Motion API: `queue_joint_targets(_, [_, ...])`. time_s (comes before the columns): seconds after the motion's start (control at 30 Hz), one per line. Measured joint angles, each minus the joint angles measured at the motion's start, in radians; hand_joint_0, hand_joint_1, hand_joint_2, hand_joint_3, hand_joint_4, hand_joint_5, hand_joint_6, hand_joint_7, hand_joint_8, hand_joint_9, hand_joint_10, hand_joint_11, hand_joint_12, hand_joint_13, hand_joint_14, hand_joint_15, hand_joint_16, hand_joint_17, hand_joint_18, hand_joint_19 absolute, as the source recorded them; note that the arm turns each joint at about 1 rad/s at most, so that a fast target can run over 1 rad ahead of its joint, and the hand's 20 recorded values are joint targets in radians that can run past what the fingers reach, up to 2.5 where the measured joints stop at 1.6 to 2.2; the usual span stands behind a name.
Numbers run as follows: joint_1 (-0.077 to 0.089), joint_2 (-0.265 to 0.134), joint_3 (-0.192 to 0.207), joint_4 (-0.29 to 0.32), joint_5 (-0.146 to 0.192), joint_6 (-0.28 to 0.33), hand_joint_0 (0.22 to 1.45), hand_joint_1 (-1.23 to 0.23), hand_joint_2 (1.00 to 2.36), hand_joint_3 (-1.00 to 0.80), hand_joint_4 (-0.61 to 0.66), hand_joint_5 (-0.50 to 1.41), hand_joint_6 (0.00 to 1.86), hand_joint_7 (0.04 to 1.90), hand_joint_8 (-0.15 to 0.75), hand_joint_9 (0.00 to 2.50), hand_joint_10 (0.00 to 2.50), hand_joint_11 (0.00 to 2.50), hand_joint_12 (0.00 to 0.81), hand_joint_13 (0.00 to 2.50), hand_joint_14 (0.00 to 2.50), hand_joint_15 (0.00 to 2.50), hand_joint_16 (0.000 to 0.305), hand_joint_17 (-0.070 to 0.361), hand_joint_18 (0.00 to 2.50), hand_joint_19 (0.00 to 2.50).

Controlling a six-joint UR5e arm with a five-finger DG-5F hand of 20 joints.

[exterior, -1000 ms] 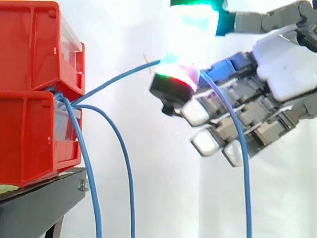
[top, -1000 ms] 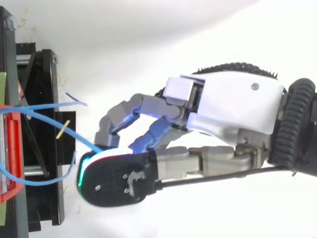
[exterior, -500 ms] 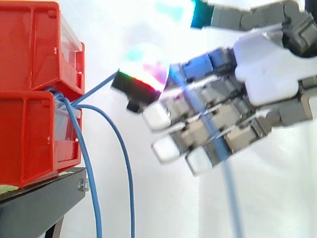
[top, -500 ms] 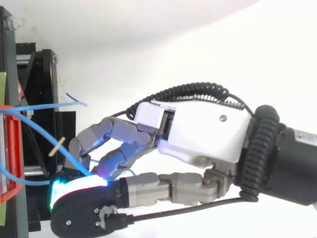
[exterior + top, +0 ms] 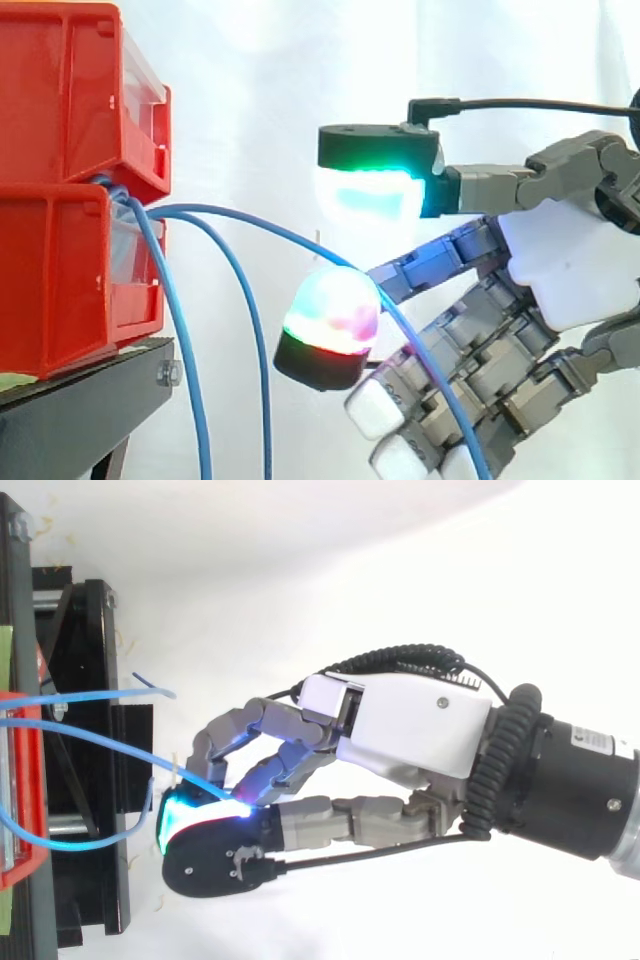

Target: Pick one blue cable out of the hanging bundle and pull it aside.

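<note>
Several thin blue cables come out between the two stacked red bins (image 5: pixel 60 100) at the left. Two of them (image 5: pixel 190 400) hang straight down beside the black stand (image 5: pixel 80 410). A third blue cable (image 5: pixel 250 222) arcs right, away from the others, and lies over a glowing fingertip pad (image 5: pixel 335 310), then drops between the curled fingers. The hand (image 5: pixel 570 270) reaches in from the right, fingers curled round this cable. Its green-glowing thumb pad (image 5: pixel 370 190) stands above the cable with a gap. From above, the cable (image 5: pixel 110 742) runs from the bins into the hand (image 5: pixel 410 725).
The red bins (image 5: pixel 20 780) sit on the black stand (image 5: pixel 90 680) at the left edge. A short loose blue cable end (image 5: pixel 150 683) sticks out over the stand. A white curtain lies behind, with free room to the right of the bins.
The hand dropped lower in the side view and drew back a little from the bins. The thumb pad still stands apart from the finger pad. The held cable now sags lower.
</note>
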Motion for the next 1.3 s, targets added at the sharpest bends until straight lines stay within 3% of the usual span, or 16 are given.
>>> queue_joint_targets(0.17, [-0.002,-0.001,0.000,-0.079,0.021,0.003,0.51,-0.54,1.00,-0.46,0.06,-0.08,0.80,0.84,0.260,0.85,0.01,0.29,0.419,0.70,0.02,0.50,0.060,0.136,0.53,0.75])
queue_joint_targets(0.33, [-0.007,-0.001,-0.045,-0.102,0.053,0.018,0.51,-0.55,1.00,-0.47,0.06,-0.09,0.79,0.84,0.258,0.85,0.01,0.29,0.420,0.70,0.02,0.49,0.061,0.136,0.53,0.74])
queue_joint_targets(0.5, [-0.013,0.000,-0.062,-0.131,0.059,0.059,0.51,-0.55,1.00,-0.47,0.06,-0.09,0.79,0.84,0.258,0.84,0.01,0.29,0.420,0.70,0.02,0.49,0.061,0.136,0.54,0.74])
queue_joint_targets(0.7, [-0.016,0.000,-0.035,-0.176,0.062,0.074,0.51,-0.55,1.00,-0.46,0.07,-0.09,0.79,0.84,0.258,0.84,0.01,0.29,0.419,0.71,0.02,0.49,0.061,0.136,0.54,0.75])
queue_joint_targets(1.07, [-0.016,0.000,0.000,-0.197,0.084,0.064,0.51,-0.50,1.00,-0.46,0.06,-0.09,0.79,0.84,0.263,0.85,0.01,0.29,0.422,0.71,0.02,0.49,0.060,0.136,0.54,0.75])
queue_joint_targets(1.3, [-0.028,-0.002,0.008,-0.209,0.079,0.060,0.51,-0.50,1.00,-0.46,0.07,-0.09,0.79,0.84,0.263,0.85,0.01,0.30,0.421,0.71,0.02,0.49,0.060,0.136,0.55,0.76])
